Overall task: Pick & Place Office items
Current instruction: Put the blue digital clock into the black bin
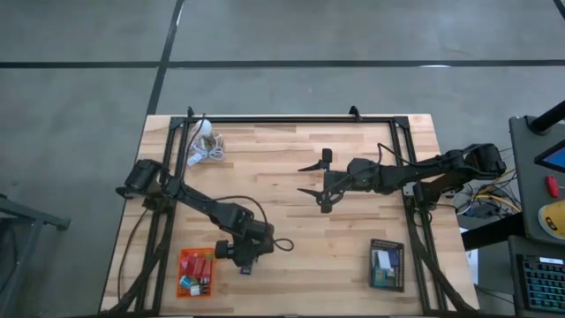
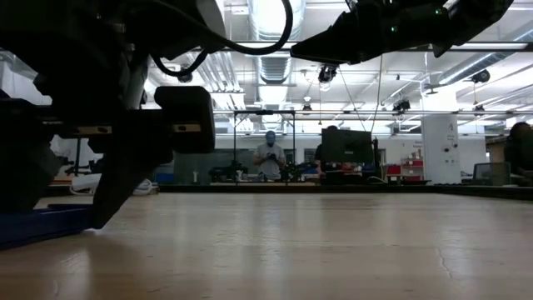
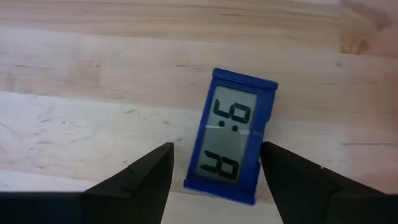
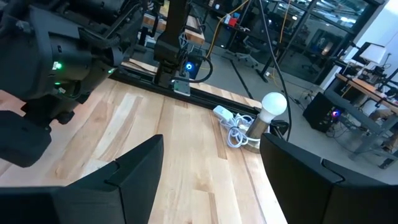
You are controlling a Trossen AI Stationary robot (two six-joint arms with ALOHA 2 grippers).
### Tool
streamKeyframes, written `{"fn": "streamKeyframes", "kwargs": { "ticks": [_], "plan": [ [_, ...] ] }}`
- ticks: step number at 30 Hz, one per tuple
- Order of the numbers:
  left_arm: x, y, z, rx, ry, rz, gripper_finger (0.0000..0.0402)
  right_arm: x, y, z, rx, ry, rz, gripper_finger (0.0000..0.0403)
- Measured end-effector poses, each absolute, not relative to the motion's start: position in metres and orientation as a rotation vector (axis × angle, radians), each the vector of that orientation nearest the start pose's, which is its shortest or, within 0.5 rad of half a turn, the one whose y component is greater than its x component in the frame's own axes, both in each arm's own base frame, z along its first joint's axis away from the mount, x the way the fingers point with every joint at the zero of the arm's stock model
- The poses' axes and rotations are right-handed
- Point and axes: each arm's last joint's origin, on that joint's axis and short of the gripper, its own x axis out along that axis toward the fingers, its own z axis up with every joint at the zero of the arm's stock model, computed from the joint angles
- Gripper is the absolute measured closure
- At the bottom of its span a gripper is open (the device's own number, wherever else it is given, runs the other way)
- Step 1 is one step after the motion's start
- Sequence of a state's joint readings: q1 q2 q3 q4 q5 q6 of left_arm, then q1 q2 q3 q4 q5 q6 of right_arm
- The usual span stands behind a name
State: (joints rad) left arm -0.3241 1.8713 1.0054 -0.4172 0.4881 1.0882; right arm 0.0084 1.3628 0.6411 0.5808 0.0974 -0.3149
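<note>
My left pincer [image 3: 214,180] hangs open astride the blue clock [image 3: 233,144], its long axis running between my fingers, slightly skewed.

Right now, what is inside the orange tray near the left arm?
The orange tray holds red pieces and some pale and green ones; they are too small to tell further. What lies under them cannot be seen. The left gripper hangs beside the tray, not over it.

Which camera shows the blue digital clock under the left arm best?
The left wrist view: the blue clock lies flat on the wood between the open left claw, display readable. The high view shows only a blue speck; the low view, a blue edge; the right wrist view, nothing.
</note>
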Motion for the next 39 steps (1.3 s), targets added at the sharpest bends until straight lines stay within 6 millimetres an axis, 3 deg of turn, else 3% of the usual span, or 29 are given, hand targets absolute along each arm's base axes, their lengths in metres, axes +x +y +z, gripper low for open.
{"fn": "streamKeyframes", "kwargs": {
  "ticks": [6,16,29,34,39],
  "plan": [
    [0.308,-0.117,0.119,0.762,0.788,-1.304,0.0177,0.285,0.000,0.231,-0.321,0.153,-0.066,0.0140],
    [0.310,-0.112,0.119,0.755,0.791,-1.289,0.0250,0.285,0.000,0.231,-0.321,0.154,-0.066,0.0140],
    [0.315,-0.110,0.124,0.804,0.811,-1.202,0.0237,0.285,0.000,0.231,-0.322,0.154,-0.066,0.0140],
    [0.324,-0.109,0.134,0.836,0.848,-1.063,0.0237,0.285,0.000,0.231,-0.321,0.153,-0.066,0.0140],
    [0.331,-0.111,0.150,0.856,0.770,-0.989,0.0238,0.285,0.000,0.231,-0.321,0.153,-0.066,0.0140]
  ]
}}
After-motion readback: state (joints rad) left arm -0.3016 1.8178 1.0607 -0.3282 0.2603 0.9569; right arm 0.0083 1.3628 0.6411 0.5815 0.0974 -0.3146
